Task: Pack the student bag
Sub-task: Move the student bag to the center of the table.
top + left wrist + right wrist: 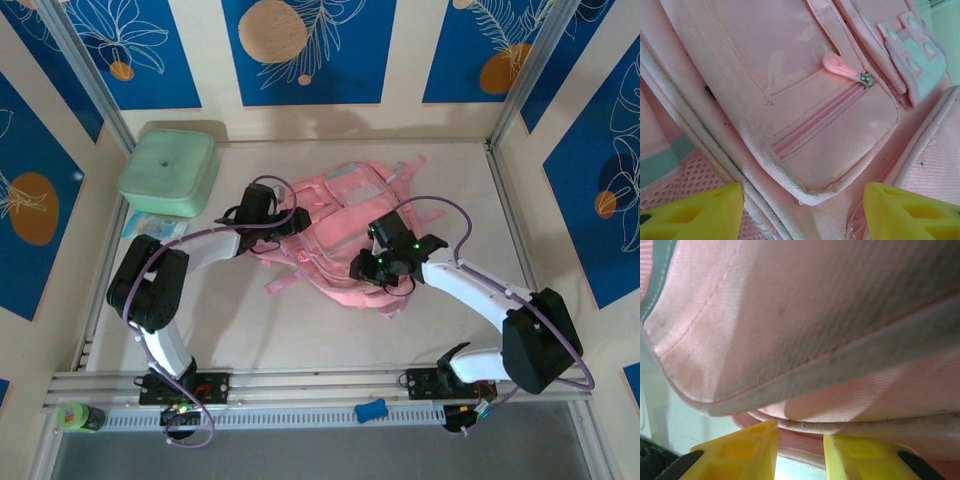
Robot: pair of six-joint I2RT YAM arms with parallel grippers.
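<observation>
We note left gripper (802,200) spread above student bag (335,205), pocket zipper (815,125) diagonal ahead; right gripper (800,439) narrow at bag hem, pinch unclear.

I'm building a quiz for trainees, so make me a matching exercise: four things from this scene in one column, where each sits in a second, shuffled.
1 student bag
2 mint-green box
3 small blue object
4 zipper pull

A far left corner of the table
B on the near rail
C end of a pocket zip
D middle of the table

Pairs: 1-D, 2-A, 3-B, 4-C
</observation>
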